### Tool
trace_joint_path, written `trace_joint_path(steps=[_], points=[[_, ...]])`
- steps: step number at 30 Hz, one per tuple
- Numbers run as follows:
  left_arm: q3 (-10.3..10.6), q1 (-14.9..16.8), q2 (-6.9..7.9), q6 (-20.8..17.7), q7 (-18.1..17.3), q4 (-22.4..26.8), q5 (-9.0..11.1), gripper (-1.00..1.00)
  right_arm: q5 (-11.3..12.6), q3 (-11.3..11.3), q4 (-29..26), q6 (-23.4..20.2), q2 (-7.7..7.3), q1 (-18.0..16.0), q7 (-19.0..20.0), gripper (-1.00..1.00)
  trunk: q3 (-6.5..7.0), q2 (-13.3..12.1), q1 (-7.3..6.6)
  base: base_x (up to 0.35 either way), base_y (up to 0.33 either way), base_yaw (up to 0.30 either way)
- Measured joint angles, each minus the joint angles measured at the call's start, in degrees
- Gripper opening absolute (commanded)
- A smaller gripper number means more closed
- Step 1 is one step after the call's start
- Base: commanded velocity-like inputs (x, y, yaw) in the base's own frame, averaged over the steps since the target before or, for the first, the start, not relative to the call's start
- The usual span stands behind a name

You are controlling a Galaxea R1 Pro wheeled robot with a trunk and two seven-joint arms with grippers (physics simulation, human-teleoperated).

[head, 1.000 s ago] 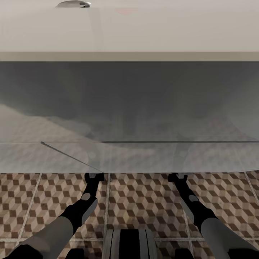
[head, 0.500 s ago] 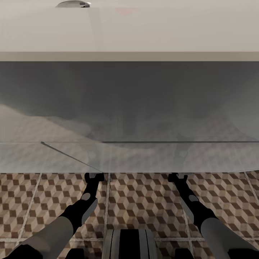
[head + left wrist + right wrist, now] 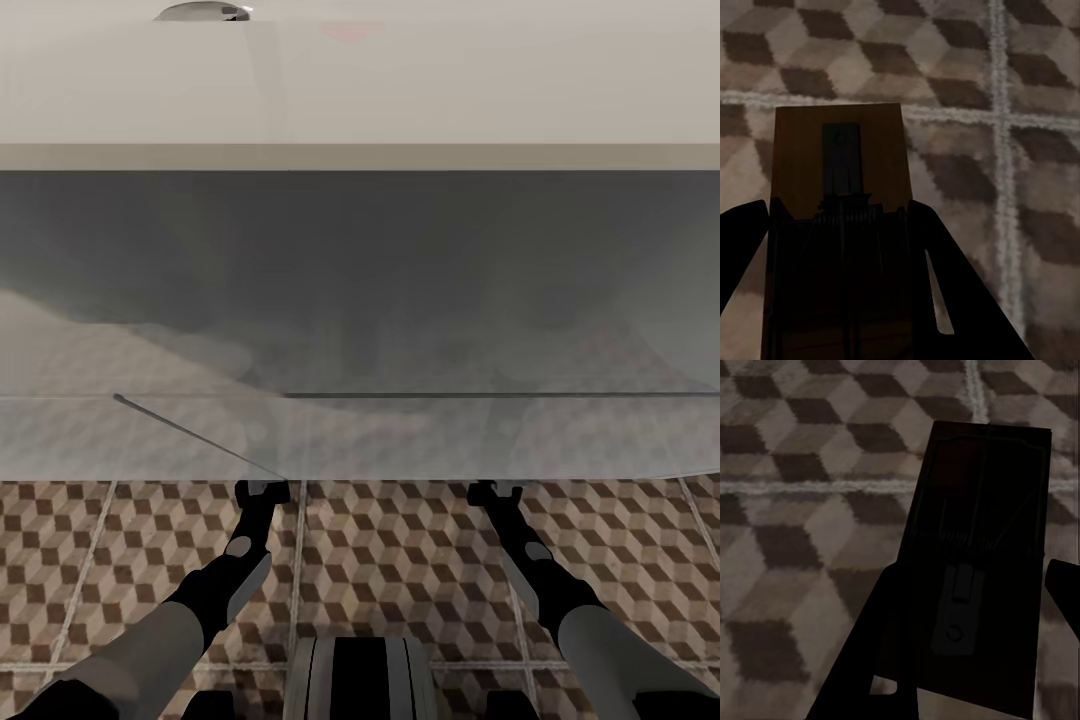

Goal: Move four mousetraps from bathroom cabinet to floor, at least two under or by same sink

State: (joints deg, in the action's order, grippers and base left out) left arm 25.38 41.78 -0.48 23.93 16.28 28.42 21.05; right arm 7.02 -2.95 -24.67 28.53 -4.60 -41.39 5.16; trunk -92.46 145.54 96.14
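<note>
Two mousetraps, one pinched between left jaws, another between right jaws, above bathroom floor.

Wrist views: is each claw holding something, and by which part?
Each holds a mousetrap. The left claw grips its brown mousetrap by the near end; the right claw grips a shadowed mousetrap likewise, both above the bathroom floor.

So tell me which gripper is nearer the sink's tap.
Left. The left gripper reaches under the sink roughly below the tap; the right gripper goes under farther toward the sink's other side.
</note>
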Motion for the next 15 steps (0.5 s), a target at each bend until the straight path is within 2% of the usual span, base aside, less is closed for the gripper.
trace_joint_path(steps=[6, 15], points=[[0.1, 0.0, 0.00, 0.0, 0.0, 0.0, 0.0, -1.00, 0.0, 0.0, 0.0, -0.1, 0.00, 0.0, -3.0, -1.00, 0.00, 0.0, 0.00, 0.000, 0.000, 0.000], [0.0, 0.0, 0.00, 0.0, 0.0, 0.0, 0.0, -1.00, 0.0, -0.1, 0.1, -0.1, -0.01, 0.0, -3.5, -1.00, -0.22, 0.0, 0.03, 0.000, 0.000, 0.000]])
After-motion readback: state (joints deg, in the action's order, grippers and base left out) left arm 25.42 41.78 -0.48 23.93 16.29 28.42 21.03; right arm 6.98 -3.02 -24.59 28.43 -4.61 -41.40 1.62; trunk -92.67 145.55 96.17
